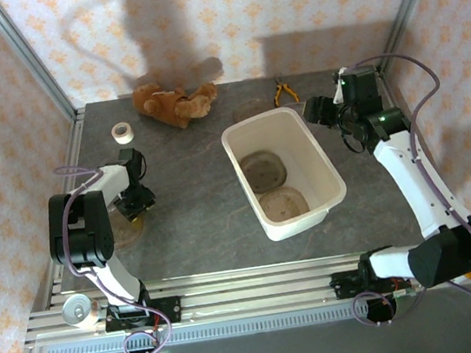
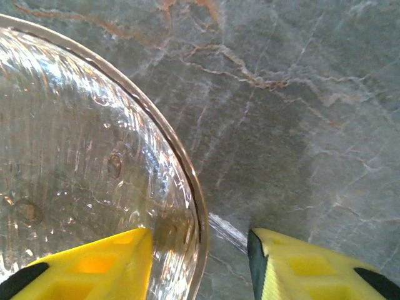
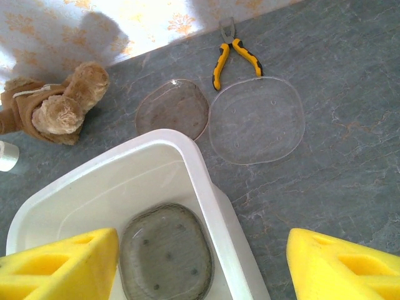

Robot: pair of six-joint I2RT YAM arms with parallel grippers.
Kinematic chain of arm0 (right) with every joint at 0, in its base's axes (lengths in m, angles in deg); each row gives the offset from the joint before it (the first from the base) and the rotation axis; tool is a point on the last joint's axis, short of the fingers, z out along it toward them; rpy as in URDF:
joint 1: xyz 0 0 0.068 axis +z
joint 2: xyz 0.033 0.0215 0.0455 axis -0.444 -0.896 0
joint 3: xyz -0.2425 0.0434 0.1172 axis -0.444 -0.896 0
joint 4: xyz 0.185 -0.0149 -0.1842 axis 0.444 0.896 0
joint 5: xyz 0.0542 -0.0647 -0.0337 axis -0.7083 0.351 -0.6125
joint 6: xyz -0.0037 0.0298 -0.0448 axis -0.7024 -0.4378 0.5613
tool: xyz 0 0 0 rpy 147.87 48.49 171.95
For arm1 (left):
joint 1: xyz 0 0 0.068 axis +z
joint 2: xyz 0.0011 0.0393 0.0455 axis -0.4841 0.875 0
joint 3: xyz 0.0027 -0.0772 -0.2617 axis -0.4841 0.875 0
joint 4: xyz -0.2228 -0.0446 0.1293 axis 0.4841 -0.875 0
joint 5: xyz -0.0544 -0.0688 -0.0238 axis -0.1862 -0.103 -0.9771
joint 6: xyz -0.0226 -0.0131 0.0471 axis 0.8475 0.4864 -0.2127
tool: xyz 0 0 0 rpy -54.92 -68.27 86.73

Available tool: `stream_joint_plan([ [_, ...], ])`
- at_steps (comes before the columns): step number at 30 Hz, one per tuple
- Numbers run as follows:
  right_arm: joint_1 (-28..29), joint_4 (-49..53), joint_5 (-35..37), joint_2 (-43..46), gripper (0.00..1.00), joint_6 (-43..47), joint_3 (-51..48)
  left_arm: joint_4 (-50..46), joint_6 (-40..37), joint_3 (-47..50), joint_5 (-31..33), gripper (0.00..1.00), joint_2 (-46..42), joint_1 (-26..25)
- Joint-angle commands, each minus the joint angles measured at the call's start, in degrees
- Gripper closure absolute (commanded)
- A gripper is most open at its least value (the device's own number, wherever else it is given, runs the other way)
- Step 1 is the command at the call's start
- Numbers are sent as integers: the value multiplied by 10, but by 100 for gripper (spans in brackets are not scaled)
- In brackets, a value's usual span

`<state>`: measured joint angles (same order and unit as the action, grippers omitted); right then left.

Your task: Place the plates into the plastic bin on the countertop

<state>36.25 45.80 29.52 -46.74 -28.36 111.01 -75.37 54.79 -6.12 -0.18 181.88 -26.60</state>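
A clear plate point(image 2: 75, 156) lies on the countertop point(image 2: 300, 112) at the left, seen faintly from above as the plate point(image 1: 125, 230). My left gripper point(image 2: 200, 256) is open and astride its rim: one yellow finger point(image 2: 112, 262) is over the dish, the other is over bare stone, with a gap to the rim. The left gripper point(image 1: 134, 204) is low over the plate's edge. The white plastic bin point(image 1: 239, 141) holds two plates point(image 1: 264, 170) point(image 1: 284, 202). My right gripper point(image 3: 202, 262) hangs open above the bin's far right rim point(image 3: 200, 169). Two more clear plates point(image 3: 173, 107) point(image 3: 256, 119) lie beyond the bin.
A brown teddy bear point(image 1: 174, 103) lies at the back, yellow-handled pliers point(image 1: 285, 92) beside the far plates, a white tape roll point(image 1: 123, 132) at the back left. A can point(image 1: 79, 309) sits on the near frame rail. Aluminium posts edge the countertop.
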Motion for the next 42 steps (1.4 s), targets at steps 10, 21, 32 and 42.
stream_joint_plan([
  [10,-4,4,-2,5,29,2,-10,-14,-15,11,0,80,-1,2],
  [21,-4,1,-2,7,29,-4,-15,-6,-6,8,-20,96,-15,-26],
  [32,-4,7,-4,5,29,1,-9,-12,47,-18,-53,100,-39,-49],
  [42,-4,11,-9,9,30,3,-13,-38,105,-128,-49,100,-64,-106],
])
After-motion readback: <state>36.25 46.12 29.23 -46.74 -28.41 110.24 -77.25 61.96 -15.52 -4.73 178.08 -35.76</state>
